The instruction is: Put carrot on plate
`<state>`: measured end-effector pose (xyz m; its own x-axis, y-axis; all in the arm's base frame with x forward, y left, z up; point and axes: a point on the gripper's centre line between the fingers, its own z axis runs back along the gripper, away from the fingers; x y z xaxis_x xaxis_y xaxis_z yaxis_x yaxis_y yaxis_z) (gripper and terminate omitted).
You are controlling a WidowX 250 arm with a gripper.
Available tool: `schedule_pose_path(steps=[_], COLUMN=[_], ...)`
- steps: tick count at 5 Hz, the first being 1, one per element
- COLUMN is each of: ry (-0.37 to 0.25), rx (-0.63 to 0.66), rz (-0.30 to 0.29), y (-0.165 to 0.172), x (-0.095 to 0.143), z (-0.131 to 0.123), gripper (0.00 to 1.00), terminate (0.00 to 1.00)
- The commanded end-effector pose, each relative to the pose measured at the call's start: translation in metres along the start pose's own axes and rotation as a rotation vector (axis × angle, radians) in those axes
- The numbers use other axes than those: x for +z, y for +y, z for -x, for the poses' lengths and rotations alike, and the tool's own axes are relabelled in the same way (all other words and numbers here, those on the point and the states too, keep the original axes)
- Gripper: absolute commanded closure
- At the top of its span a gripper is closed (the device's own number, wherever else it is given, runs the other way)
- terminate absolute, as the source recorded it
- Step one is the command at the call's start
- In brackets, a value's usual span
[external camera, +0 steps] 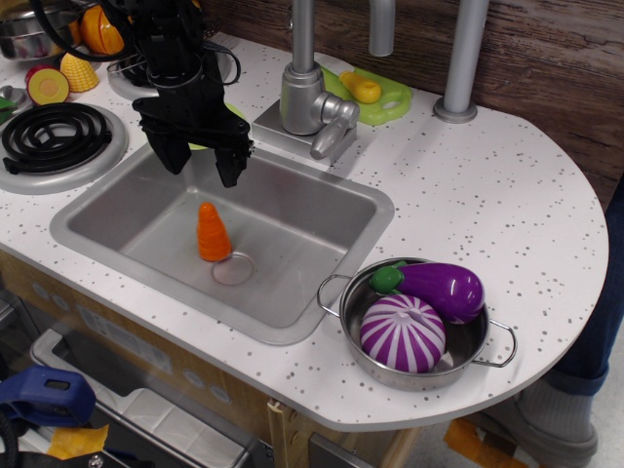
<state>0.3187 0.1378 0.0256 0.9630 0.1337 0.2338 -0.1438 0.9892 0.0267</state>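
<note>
The carrot (pixel 214 232), a small orange ridged cone, stands upright on the floor of the steel sink (pixel 322 219), beside the drain ring. My gripper (pixel 204 168) is black and open, hanging over the sink's back edge, above and slightly behind the carrot and not touching it. Its fingers are empty. The lime-green plate (pixel 237 113) lies on the counter behind the sink. It is mostly hidden by the gripper, with only slivers showing.
The faucet (pixel 314 97) stands behind the sink. A green cutting board (pixel 390 97) with a yellow piece lies behind it. A steel pan (pixel 414 327) holding an eggplant and a purple striped onion sits front right. A stove burner (pixel 57 136), corn (pixel 78 71) and orange fruit (pixel 102 31) are at left.
</note>
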Motion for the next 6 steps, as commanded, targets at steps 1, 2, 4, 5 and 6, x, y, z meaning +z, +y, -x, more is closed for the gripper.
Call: schedule_pose_path(steps=[1, 2, 4, 5, 6], ry=[0.000, -0.032, -0.076, -0.065, -0.055], rx=[0.000, 0.010, 0.053, 0.076, 0.079], rz=[0.000, 0.010, 0.055, 0.076, 0.076], y=[0.000, 0.002, 0.007, 0.006, 0.005], x=[0.000, -0.015, -0.042, -0.048, -0.046], z=[0.000, 0.005, 0.011, 0.014, 0.013], gripper=[0.00, 0.00, 0.00, 0.00, 1.00], terminate=[0.00, 0.00, 0.00, 0.00, 0.00])
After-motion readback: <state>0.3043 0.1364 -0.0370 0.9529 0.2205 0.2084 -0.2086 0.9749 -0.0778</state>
